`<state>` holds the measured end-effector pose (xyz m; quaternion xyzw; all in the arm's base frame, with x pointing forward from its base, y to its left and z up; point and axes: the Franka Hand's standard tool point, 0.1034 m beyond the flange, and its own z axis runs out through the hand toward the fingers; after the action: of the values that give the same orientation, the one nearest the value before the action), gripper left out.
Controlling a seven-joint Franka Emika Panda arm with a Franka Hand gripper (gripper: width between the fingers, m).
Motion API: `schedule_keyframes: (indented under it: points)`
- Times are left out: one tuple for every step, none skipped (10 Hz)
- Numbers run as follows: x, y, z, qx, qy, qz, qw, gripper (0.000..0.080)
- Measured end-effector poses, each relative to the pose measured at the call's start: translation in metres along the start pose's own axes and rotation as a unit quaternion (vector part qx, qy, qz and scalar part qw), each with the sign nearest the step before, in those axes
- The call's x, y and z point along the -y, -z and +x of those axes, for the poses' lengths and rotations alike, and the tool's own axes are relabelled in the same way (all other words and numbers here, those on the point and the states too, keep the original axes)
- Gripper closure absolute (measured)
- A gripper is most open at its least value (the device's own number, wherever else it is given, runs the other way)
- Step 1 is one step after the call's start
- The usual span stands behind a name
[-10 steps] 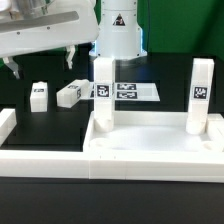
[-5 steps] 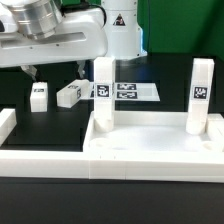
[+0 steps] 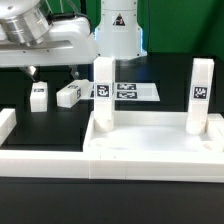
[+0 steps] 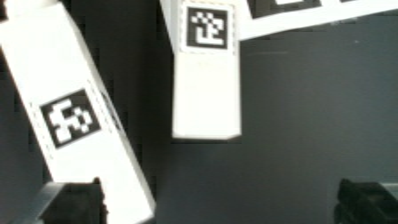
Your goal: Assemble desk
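Exterior view: the pincer (image 3: 53,71) hangs wide open, holding nothing, above the left leg (image 3: 39,95) and the right leg (image 3: 70,94). Both lie on the worktop (image 3: 60,125) at ten o'clock from the tabletop (image 3: 150,150).

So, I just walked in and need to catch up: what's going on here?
A robot arm is partway through a furniture build. Its claw hangs open and empty above two small white square legs lying loose on the black table. The large white tray-like tabletop sits nearer the camera, with two more white legs standing upright at its far corners. Two legs look placed; two remain.
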<state>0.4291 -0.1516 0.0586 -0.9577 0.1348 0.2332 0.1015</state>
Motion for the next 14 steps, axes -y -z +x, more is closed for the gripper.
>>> schedule_keyframes:
  points:
    - [0.002,0.001,0.001,-0.001,0.003,-0.001,1.0,0.0151]
    - [0.003,0.0,0.0,0.009,0.003,0.001,1.0,0.0151]
    - [0.003,-0.001,0.0,0.009,0.004,0.0,1.0,0.0151]
    - [0.003,-0.002,-0.003,0.021,0.0,0.003,1.0,0.0151]
    - [0.001,-0.007,-0.009,0.068,-0.01,0.014,0.998,0.0151]
    - [-0.002,-0.011,-0.007,0.097,-0.012,0.016,0.995,0.0151]
    - [0.001,-0.011,-0.008,0.132,-0.01,0.02,0.991,0.0151]
    - [0.003,-0.013,-0.009,0.165,-0.01,0.024,0.986,0.0151]
    - [0.003,-0.016,-0.007,0.178,-0.012,0.025,0.984,0.0151]
    - [0.003,-0.019,-0.007,0.181,-0.015,0.025,0.983,0.0151]
    - [0.003,-0.019,-0.007,0.18,-0.014,0.025,0.983,0.0151]
    - [0.003,-0.019,-0.007,0.181,-0.014,0.025,0.983,0.0151]
    - [0.003,-0.02,-0.007,0.182,-0.014,0.025,0.983,0.0151]
    - [0.002,-0.025,-0.009,0.19,-0.022,0.024,0.981,0.0151]
